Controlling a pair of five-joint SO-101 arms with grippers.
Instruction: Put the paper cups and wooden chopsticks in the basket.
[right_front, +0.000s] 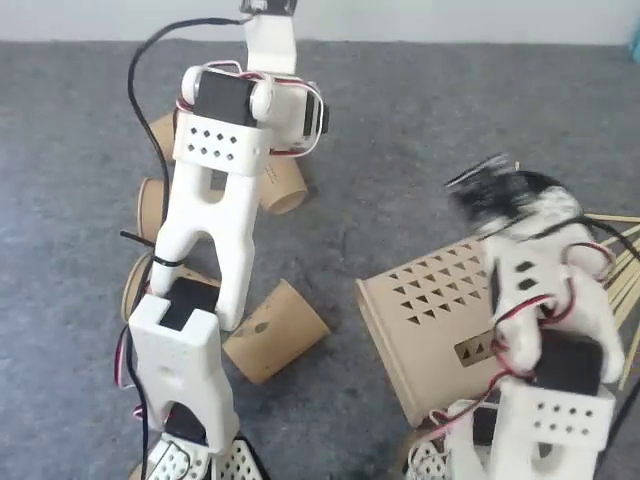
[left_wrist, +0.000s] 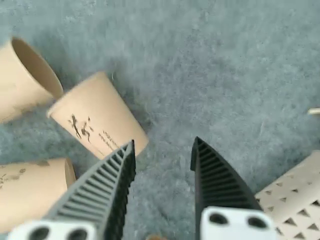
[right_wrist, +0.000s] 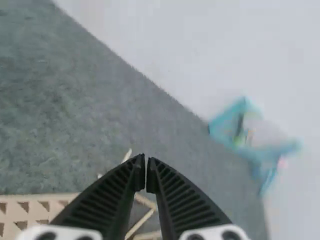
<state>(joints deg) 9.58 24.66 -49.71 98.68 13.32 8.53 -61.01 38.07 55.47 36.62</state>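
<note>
Several tan paper cups lie on their sides on the grey carpet around the left arm (right_front: 215, 200); one cup (right_front: 275, 330) rests between the arm and the basket. The perforated tan basket (right_front: 430, 310) lies tipped over at the right. Wooden chopsticks (right_front: 620, 260) fan out behind it at the right edge. My left gripper (left_wrist: 162, 145) hangs open over bare carpet, just beside a lying cup (left_wrist: 97, 120), with two more cups (left_wrist: 25, 80) (left_wrist: 30, 190) close by. My right gripper (right_wrist: 145, 157) is shut and empty, raised above the chopsticks (right_wrist: 137, 220) and the basket's edge (right_wrist: 20, 212).
The carpet ends at a pale wall at the back. A blue object (right_wrist: 250, 135) stands beyond the carpet's far edge. Open carpet lies between the cups and the basket (left_wrist: 295, 195). The right arm (right_front: 545, 330) rises beside the basket.
</note>
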